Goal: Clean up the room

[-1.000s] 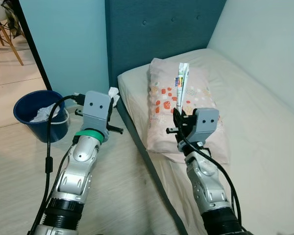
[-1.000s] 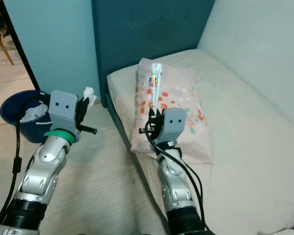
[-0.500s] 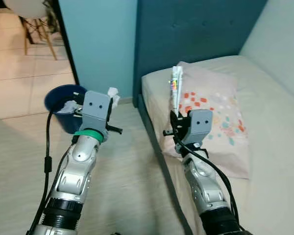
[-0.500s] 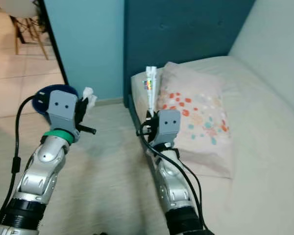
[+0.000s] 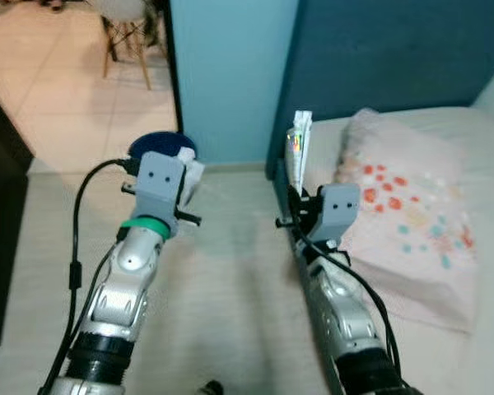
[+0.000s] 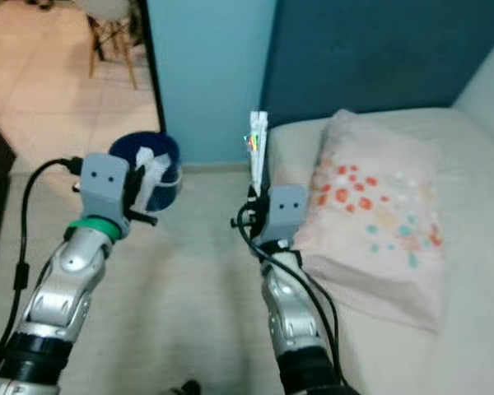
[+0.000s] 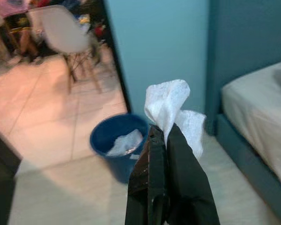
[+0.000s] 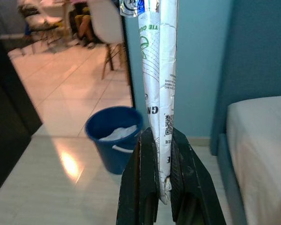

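Note:
My left gripper (image 5: 187,183) is shut on a crumpled white tissue (image 7: 171,105), held up in front of me over the floor. A tall white printed wrapper (image 5: 298,148) stands upright in my right gripper (image 5: 296,197), which is shut on its lower end (image 8: 160,154). The blue bin (image 8: 113,133) stands on the floor by the light blue wall, partly hidden behind my left hand (image 6: 160,160). White crumpled paper (image 7: 124,141) lies inside it.
A bed (image 5: 395,132) with a dark blue headboard (image 5: 379,49) runs along my right, with a spotted pillow (image 5: 412,214) on it. A doorway to a tiled room with a white chair (image 7: 65,37) lies behind the bin. Dark furniture (image 5: 0,222) stands at my left.
The camera has swung left: the bed and pillow slid to the right and the doorway and dark furniture came into view. Both grippers keep their holds.

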### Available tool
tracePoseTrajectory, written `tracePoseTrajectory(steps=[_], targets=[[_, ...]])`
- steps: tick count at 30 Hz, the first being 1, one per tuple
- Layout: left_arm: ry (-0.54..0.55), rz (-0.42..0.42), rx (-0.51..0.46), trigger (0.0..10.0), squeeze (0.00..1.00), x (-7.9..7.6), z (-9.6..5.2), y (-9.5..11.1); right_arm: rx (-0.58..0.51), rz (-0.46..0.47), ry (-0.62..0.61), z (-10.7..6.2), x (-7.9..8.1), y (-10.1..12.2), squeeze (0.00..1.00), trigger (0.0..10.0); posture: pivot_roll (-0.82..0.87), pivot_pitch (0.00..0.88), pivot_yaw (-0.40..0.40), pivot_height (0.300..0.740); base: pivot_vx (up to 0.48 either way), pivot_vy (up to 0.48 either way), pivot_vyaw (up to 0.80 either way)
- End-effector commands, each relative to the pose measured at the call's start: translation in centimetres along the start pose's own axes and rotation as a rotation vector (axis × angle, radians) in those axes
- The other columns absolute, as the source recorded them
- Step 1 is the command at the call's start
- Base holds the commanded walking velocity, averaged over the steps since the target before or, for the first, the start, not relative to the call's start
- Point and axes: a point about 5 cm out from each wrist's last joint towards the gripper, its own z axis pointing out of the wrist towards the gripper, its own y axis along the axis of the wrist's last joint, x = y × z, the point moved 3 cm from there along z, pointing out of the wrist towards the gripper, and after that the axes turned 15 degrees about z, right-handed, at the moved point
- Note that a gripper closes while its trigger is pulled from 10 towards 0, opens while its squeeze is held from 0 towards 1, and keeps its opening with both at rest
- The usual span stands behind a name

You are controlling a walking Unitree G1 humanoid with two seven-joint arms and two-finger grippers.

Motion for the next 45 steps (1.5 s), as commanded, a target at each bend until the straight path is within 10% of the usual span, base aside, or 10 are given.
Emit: tracePoseTrajectory(steps=[1, 13, 45], targets=[[-0.012, 0.000, 0.009, 10.0, 0.00, -0.3, -0.1, -0.2, 0.010, 0.005, -0.008, -0.2, -0.1, -0.4, 0.00, 10.0, 0.06, 0.047, 0.014, 0.740, 0.000, 0.000, 0.70], [-0.005, 0.016, 0.009, 10.0, 0.00, -0.2, 0.2, -0.1, 0.007, 0.014, -0.022, -0.2, -0.3, -0.4, 0.00, 10.0, 0.06, 0.049, 0.017, 0.740, 0.000, 0.000, 0.67], [-0.035, 0.044, 0.026, 10.0, 0.00, -0.4, 0.7, -0.6, 0.014, 0.029, -0.119, -0.4, -1.7, -0.8, 0.00, 10.0, 0.05, 0.048, 0.032, 0.740, 0.469, 0.000, -0.18]])
